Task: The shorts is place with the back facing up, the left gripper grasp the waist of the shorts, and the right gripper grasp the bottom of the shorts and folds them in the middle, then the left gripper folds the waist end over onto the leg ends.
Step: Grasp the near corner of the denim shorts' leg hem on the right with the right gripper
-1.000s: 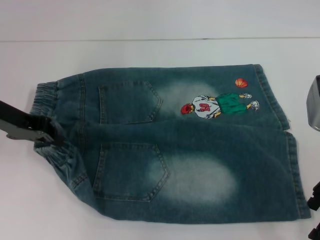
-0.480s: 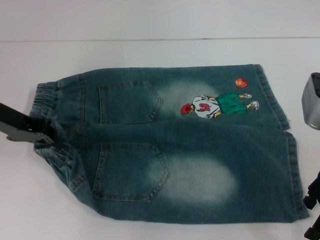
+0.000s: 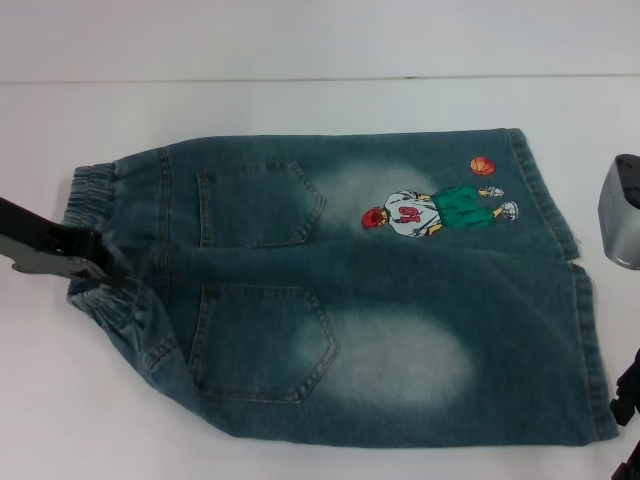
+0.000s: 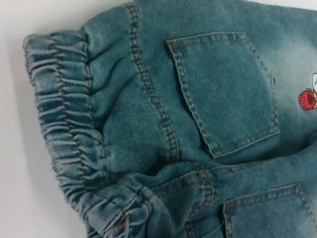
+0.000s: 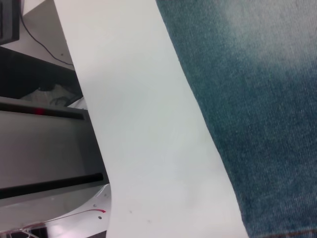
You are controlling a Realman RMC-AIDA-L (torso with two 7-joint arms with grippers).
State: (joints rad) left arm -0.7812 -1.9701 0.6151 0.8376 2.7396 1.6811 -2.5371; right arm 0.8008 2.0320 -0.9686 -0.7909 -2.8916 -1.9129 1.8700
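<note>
The blue-green denim shorts [image 3: 350,300] lie back up on the white table, both patch pockets and the basketball cartoon [image 3: 435,208] showing. The gathered waist [image 3: 90,190] is at the left and the flat leg ends [image 3: 590,340] are at the right. My left gripper [image 3: 100,268] sits at the middle of the waist, shut on it, and the band puckers around it. In the left wrist view the waist [image 4: 64,109] bunches into a raised fold. My right gripper [image 3: 628,395] shows only as a black part at the right edge, just beyond the near leg end.
A silver part of the right arm [image 3: 620,212] hangs beside the far leg end. The white table [image 3: 300,110] runs on behind the shorts. In the right wrist view the table edge [image 5: 94,148] drops off to grey equipment and cables.
The silver part of the right arm has crept left toward the leg ends. The lower waist corner has hardly moved at the left gripper.
</note>
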